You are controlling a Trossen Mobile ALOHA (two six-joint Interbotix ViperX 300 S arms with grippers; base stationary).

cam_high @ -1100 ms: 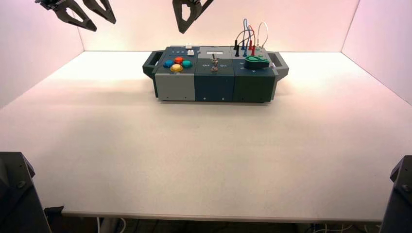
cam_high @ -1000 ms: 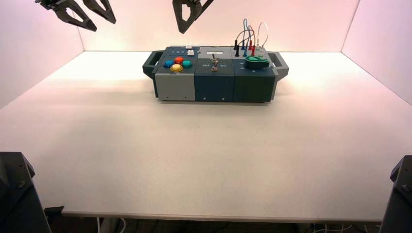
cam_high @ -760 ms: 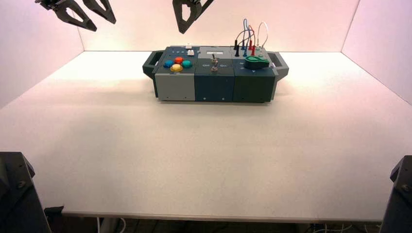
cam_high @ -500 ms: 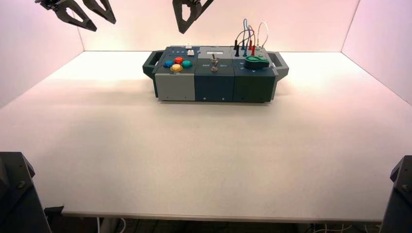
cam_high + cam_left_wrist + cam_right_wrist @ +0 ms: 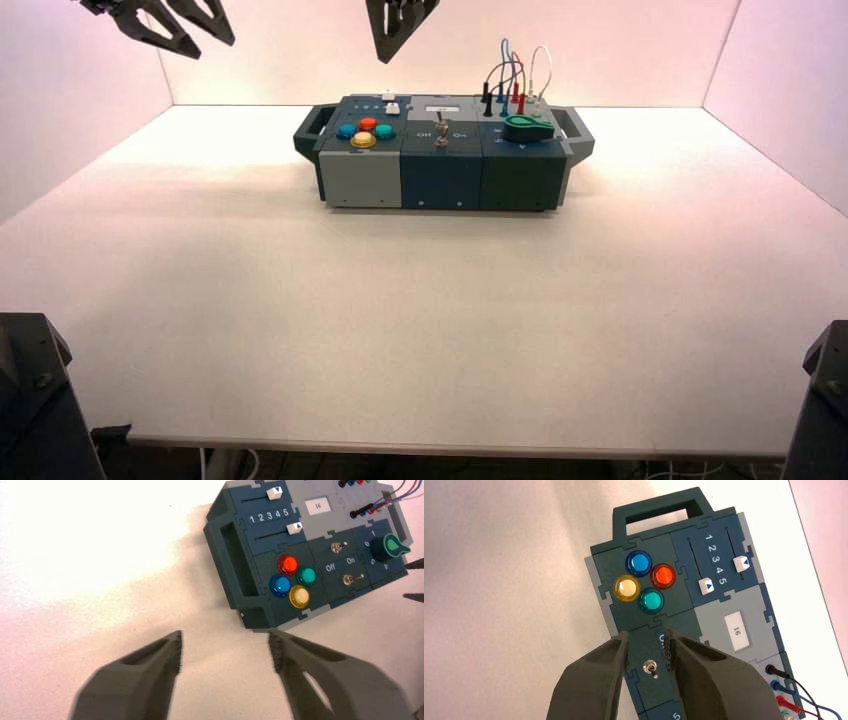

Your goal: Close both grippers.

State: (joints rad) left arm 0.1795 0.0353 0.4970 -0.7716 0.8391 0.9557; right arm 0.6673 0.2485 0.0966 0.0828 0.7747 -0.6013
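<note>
My left gripper (image 5: 213,48) hangs high at the back left, above the table and left of the box (image 5: 440,170). Its fingers stand wide apart and hold nothing, as the left wrist view (image 5: 225,642) shows. My right gripper (image 5: 387,55) hangs high above the box's left half. In the right wrist view (image 5: 646,642) its fingers stand a narrow gap apart and hold nothing. A small metal toggle switch (image 5: 650,669) on the box far below shows through the gap.
The box stands at the back middle of the white table (image 5: 420,320), with a handle at each end. It bears red, blue, green and yellow buttons (image 5: 644,582), two sliders (image 5: 724,575), a green knob (image 5: 392,547), and wires (image 5: 515,75).
My right gripper's fingers have come closer together. My left gripper has barely moved and stays wide open.
</note>
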